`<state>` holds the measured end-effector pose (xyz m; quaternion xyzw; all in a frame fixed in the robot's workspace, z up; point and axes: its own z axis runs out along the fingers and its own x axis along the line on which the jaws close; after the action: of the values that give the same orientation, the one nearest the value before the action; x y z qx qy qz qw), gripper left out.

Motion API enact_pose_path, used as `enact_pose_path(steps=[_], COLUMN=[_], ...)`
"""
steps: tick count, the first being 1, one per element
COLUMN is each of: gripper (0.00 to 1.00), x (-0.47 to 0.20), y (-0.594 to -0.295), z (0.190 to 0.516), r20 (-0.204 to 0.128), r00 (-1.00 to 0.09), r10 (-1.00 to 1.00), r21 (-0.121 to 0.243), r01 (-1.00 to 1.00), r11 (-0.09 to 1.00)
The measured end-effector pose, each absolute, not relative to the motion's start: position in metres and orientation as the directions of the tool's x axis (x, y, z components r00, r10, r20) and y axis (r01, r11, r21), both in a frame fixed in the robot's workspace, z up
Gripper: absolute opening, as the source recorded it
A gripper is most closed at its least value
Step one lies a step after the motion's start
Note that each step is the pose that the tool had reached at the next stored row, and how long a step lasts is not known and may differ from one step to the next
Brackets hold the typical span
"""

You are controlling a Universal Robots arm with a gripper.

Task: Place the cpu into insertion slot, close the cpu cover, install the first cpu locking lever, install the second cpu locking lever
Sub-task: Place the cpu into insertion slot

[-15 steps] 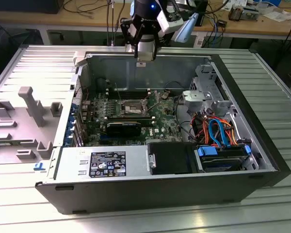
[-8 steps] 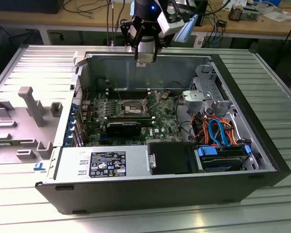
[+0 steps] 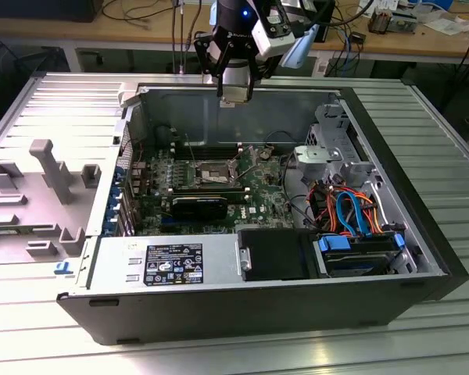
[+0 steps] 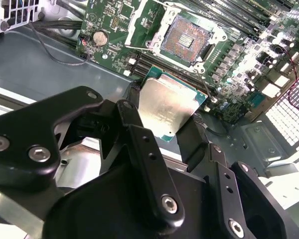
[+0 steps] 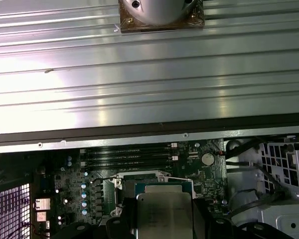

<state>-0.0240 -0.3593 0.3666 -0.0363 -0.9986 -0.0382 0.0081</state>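
Your pincer (image 4: 165, 115) is clenched on the cpu (image 4: 167, 104), gripping it by two opposite edges and holding it clear above the motherboard (image 4: 114, 52). In the exterior view, the open insertion slot (image 3: 215, 173) lies toward 6 o'clock from the pincer. Expect the cpu to be light, stiff and fragile. Hold it by the edges only, never by the contact face.
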Motion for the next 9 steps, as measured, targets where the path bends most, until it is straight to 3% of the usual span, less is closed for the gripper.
enact_pose_path(steps=[9], gripper=[0.54], x=[-0.024], y=[-0.3593], z=[0.3665], r20=[0.019], r00=[-0.997], r10=[0.072], r21=[0.076], r01=[0.074], r11=[0.994])
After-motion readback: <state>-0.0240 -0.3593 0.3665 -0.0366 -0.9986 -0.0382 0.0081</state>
